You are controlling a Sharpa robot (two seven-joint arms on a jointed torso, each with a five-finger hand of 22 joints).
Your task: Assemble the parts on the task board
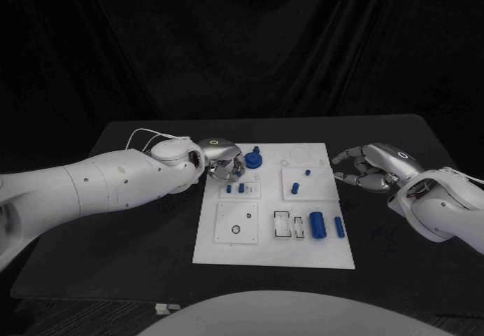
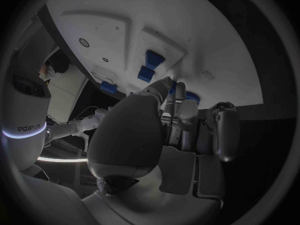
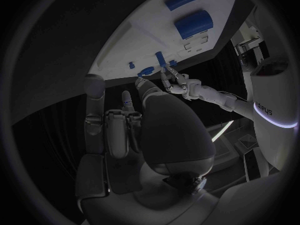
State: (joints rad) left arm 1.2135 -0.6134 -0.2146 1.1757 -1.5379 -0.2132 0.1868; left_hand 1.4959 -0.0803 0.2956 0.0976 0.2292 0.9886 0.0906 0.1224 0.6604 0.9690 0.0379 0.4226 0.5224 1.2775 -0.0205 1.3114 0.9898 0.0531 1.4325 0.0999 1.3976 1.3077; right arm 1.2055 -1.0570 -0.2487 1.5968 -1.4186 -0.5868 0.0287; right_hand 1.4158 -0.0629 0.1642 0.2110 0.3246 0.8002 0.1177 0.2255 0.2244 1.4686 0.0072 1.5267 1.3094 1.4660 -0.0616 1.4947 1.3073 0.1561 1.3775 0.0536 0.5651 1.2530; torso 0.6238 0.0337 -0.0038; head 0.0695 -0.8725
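Reached with the left hand (image 1: 220, 155) to the blue part (image 1: 252, 160) at the task board (image 1: 234, 253) far-left corner, grip unclear; right hand (image 1: 365, 168) curled, empty; probably letting go next.

From the head we look obliquely down on the whole worktop (image 1: 151, 231), with the task board (image 1: 274, 255) at its middle. Our wrist cameras sit close behind the left hand (image 2: 134, 135) and the right hand (image 3: 169, 130), each facing across its fingers to the board, which all three views share.
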